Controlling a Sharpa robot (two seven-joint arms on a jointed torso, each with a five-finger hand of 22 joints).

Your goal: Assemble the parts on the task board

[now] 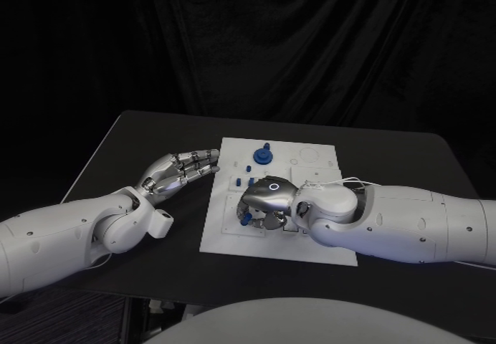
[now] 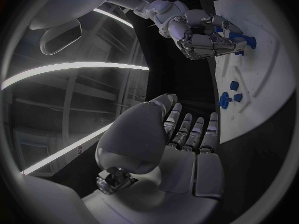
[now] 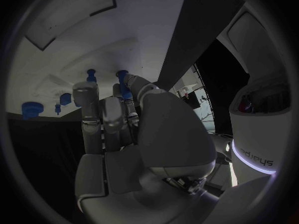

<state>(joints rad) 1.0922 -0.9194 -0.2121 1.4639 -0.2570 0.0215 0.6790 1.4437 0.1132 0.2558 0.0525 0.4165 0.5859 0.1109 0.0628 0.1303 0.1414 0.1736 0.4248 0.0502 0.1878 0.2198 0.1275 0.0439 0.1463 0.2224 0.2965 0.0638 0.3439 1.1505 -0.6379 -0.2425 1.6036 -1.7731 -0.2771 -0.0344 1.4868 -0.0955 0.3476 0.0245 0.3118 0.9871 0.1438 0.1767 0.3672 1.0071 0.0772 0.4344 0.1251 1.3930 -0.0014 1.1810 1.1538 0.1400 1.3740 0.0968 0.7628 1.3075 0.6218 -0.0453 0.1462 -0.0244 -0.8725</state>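
The right hand [image 1: 271,204] covers the near middle of the task board [image 1: 315,154], hiding whatever lies beneath it; a blue part [image 3: 124,82] at its fingertips is half hidden, so a grip cannot be told; the small parts [image 1: 251,169] at the board's nine o'clock are too small to identify.

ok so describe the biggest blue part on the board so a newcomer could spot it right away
Start at the white task board mid-table. Look to its far end, away from the right robot hand. There stands the round blue part with a knob on top, clearly wider than the small blue pieces just nearer.
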